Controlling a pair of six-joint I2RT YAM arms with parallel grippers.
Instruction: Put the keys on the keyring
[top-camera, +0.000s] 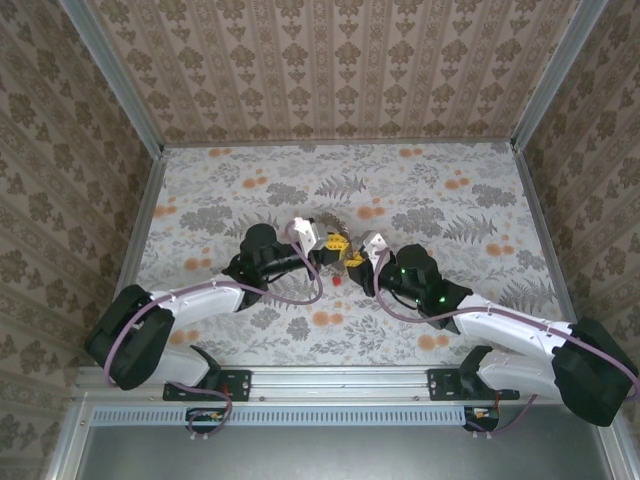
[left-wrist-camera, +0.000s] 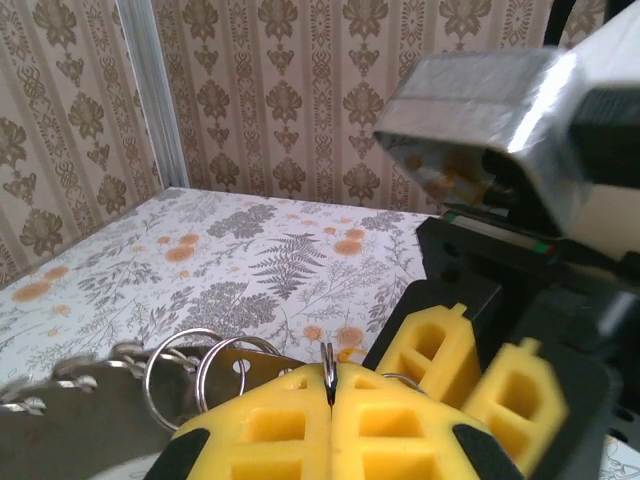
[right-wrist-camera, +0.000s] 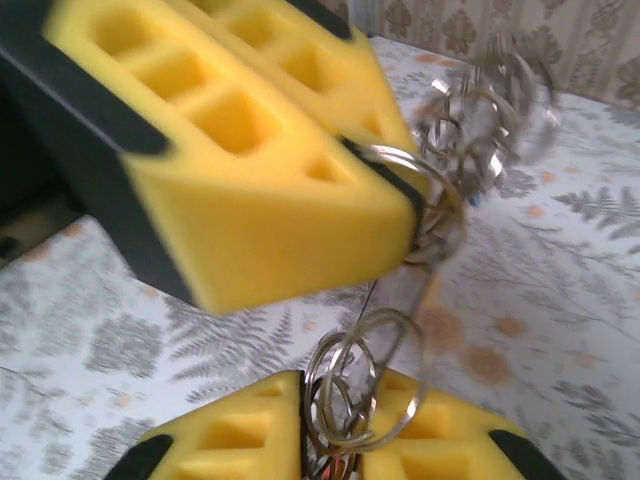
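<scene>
My left claw (left-wrist-camera: 330, 400) was pinched narrow on a thin wire loop of the keyring (left-wrist-camera: 328, 362), up off the counter (left-wrist-camera: 200, 260). My right claw (right-wrist-camera: 335, 455), nearly tip to tip with it, clamped the same chain of loops. A silvery metal strip with small rings along its edge hung beside my left pads.

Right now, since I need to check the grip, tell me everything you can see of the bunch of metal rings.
The bunch of rings is several thin, silvery wire loops, shiny like steel, linked and overlapping. It hangs over the floral table: the right gripper pinches the lower loops in its yellow foam pads, the left gripper clamps an upper loop at its tip. A flat metal strip, with rings threaded along its edge, lies against them.
</scene>
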